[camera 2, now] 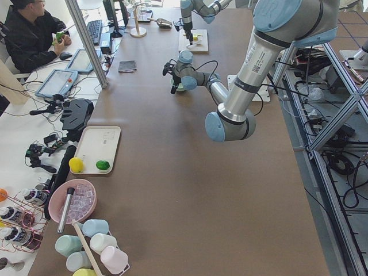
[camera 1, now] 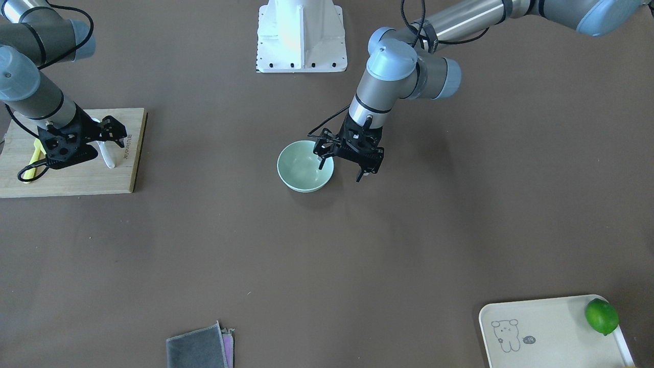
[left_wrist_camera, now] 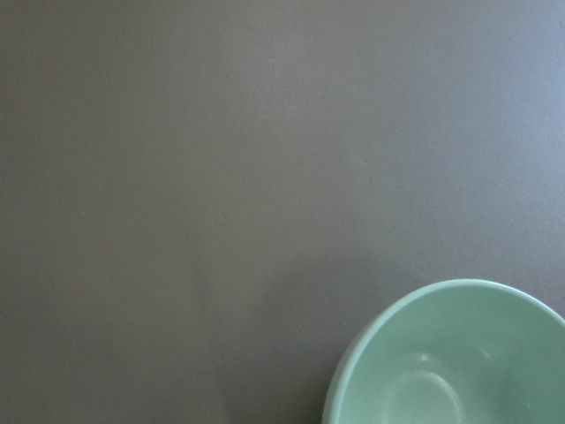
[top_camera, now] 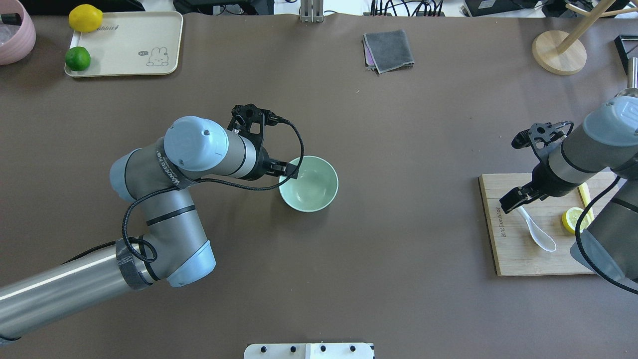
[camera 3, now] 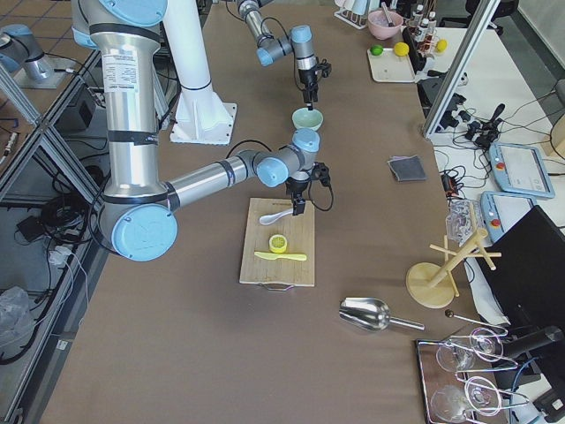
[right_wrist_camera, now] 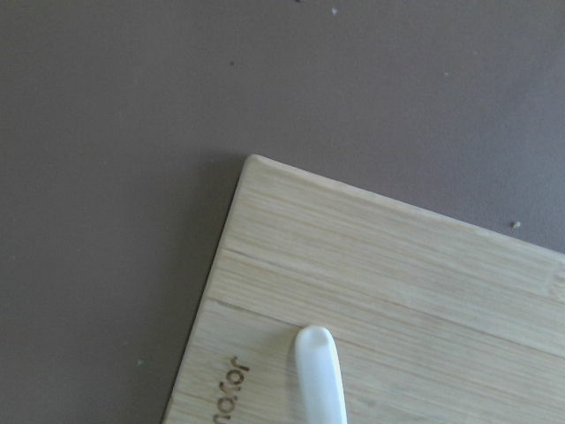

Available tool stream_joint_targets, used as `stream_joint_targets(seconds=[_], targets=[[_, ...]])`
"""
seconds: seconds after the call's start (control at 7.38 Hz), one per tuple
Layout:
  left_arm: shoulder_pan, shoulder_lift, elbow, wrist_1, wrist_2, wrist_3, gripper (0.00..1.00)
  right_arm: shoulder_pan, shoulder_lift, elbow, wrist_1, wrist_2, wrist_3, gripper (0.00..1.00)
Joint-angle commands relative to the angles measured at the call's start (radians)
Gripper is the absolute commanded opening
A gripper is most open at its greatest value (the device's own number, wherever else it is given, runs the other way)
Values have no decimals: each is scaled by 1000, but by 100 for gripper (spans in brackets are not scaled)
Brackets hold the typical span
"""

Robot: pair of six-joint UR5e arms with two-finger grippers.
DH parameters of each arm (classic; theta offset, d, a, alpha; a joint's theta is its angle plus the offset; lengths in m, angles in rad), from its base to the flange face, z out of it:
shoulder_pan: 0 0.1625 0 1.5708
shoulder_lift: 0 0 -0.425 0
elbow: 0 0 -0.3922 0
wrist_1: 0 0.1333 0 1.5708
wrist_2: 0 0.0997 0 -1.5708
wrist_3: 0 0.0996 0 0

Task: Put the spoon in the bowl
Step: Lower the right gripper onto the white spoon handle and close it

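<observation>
Spoon [top_camera: 537,230] lies on cutting board [top_camera: 518,254], 3 o'clock of bowl [top_camera: 309,184] overhead. Right tool [top_camera: 518,198] over handle end, aperture unreadable; left tool [camera 1: 341,171] spread astride bowl rim. Suggest pinching handle squarely before lifting.

Silver-grey arms [top_camera: 159,219], pale-blue joint caps [top_camera: 192,142]; black cable [top_camera: 301,144]; black skeletal left end effector [camera 1: 340,172].

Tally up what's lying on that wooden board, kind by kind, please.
Spoon: 1
Knife: 1
Cut lemon: 1
Total: 3
</observation>
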Motion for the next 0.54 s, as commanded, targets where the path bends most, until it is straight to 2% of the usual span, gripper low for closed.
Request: stream_joint_targets(seconds=[0.0, 0.27, 0.41], targets=[[-4, 4, -4, 4, 5, 18, 98, -7, -8, -1, 6, 2, -15, 99], [-4, 2, -4, 3, 5, 18, 98, -12, -8, -1, 4, 7, -14, 94], [-6, 2, -4, 1, 5, 18, 98, -20, -8, -7, 4, 5, -15, 84]])
